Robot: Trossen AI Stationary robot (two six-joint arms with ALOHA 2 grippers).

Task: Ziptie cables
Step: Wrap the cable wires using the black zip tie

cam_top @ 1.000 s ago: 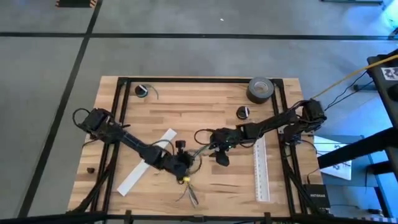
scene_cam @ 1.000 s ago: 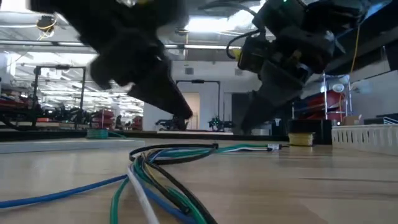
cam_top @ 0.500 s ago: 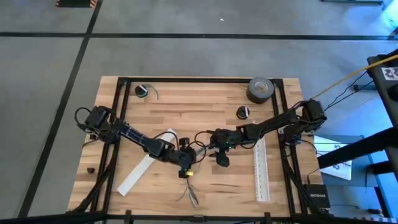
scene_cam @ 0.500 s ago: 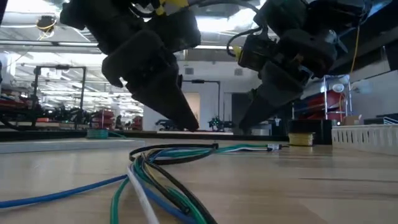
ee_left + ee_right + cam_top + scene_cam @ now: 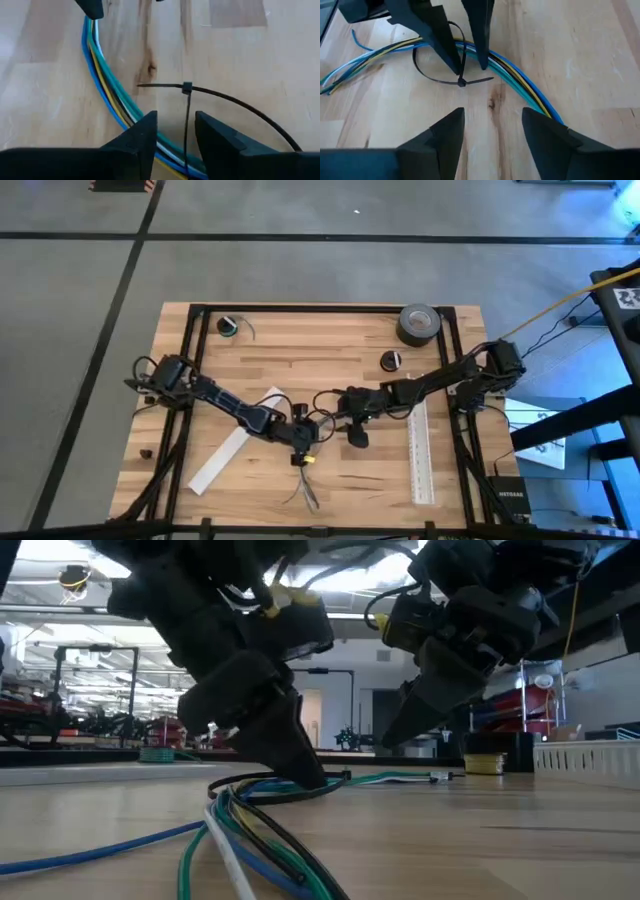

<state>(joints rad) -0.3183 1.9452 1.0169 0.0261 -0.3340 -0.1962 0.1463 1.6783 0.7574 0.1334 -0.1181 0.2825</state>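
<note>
The ziptie point(image 5: 186, 89) is looped loosely round the cables point(image 5: 107, 85); its strap stands between the open left gripper point(image 5: 174, 131) fingers; the open right gripper point(image 5: 491, 131) is held just beyond.

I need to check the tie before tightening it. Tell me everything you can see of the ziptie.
The ziptie is a very thin black plastic strip, already threaded through its small square head into a wide, loose loop around the cables. A short tail pokes out past the head. It lies on the wooden table near its middle. The left gripper, open, straddles the strip without visibly pinching it; the right gripper is open nearby.
</note>
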